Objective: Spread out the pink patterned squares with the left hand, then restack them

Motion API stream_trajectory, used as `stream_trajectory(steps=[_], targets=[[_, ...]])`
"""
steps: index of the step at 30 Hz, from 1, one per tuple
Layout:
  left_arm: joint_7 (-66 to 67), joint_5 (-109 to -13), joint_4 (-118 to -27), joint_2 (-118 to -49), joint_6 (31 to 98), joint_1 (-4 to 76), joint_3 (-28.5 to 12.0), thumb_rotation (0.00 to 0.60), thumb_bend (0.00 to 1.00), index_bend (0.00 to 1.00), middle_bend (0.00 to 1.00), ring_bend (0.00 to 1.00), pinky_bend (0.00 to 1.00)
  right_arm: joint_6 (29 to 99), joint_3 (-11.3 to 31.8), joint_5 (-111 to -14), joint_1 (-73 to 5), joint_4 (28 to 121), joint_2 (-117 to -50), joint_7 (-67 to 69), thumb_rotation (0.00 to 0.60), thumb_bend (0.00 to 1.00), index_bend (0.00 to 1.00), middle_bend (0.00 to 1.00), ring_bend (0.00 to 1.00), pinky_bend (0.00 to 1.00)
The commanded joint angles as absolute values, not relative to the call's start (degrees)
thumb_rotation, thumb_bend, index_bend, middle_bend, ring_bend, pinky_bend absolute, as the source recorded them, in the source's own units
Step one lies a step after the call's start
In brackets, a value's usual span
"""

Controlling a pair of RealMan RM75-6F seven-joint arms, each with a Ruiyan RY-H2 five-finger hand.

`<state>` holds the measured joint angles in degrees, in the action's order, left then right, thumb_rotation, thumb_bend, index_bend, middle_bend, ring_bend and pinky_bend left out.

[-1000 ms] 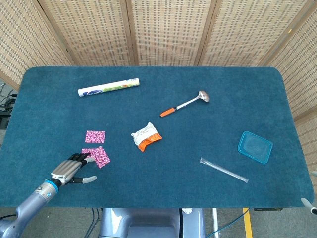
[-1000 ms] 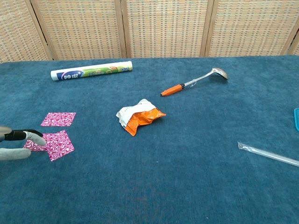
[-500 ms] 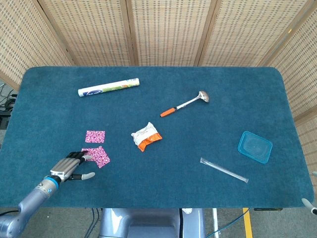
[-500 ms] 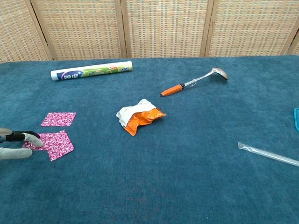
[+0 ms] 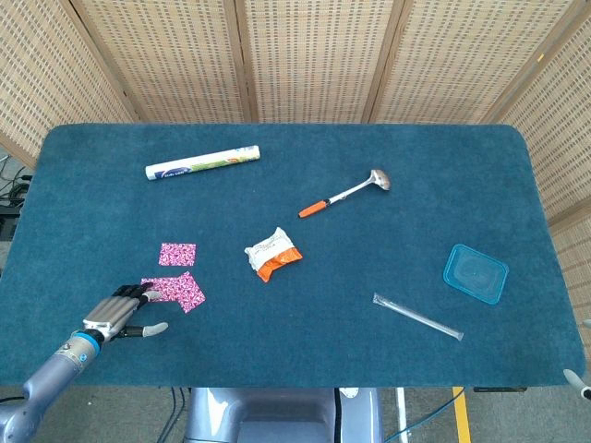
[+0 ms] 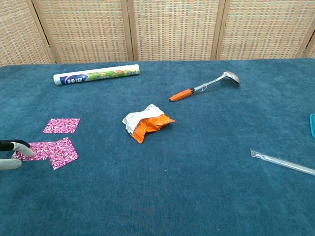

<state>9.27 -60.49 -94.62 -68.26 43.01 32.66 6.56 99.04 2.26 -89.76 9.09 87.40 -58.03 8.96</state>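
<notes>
Three pink patterned squares lie at the table's left. One square (image 5: 177, 254) (image 6: 61, 125) lies alone, farthest from me. A tilted square (image 5: 190, 291) (image 6: 64, 153) lies nearer, partly overlapping a third square (image 5: 150, 283) (image 6: 38, 150) that sticks out to its left. My left hand (image 5: 118, 315) (image 6: 11, 155) lies flat at the table's front left, its fingertips (image 5: 145, 293) pressing on that third square's left end and its thumb spread apart on the cloth. At the lower right edge only a small grey tip of my right hand (image 5: 574, 380) shows.
An orange and white wrapper (image 5: 272, 254) lies mid-table. A paper roll (image 5: 202, 162) lies at the back left and a ladle (image 5: 346, 193) behind centre. At the right are a blue lid (image 5: 476, 273) and a clear straw (image 5: 417, 316). The front table edge runs close by my left hand.
My left hand has slid left, dragging the third square out from under the tilted one. The other two squares have stayed put.
</notes>
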Motion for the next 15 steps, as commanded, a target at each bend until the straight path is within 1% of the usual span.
stream_trajectory(steps=[1, 8, 15], targets=[[9.25, -60.45, -94.7, -67.77, 43.22, 32.28, 6.8, 0.04, 0.0, 0.12, 0.0, 0.0, 0.0, 99.06, 2.33, -89.75, 9.05, 87.44, -57.98, 8.95, 0.6, 0.01, 0.3, 0.26, 0.0, 0.0], [9.5, -59.85, -94.51, -67.07, 42.88, 31.77, 7.32, 0.041, 0.0, 0.12, 0.0, 0.0, 0.0, 99.07, 2.31, -89.91, 9.0, 87.56, -58.01, 8.78, 0.6, 0.01, 0.3, 0.26, 0.0, 0.0], [8.67, -61.76, -95.52, -65.97, 44.67, 30.76, 6.9, 0.039, 0.0, 0.12, 0.0, 0.0, 0.0, 99.22, 2.32, -90.01, 9.04, 87.77, -57.96, 8.56, 0.6, 0.01, 0.3, 0.26, 0.0, 0.0]])
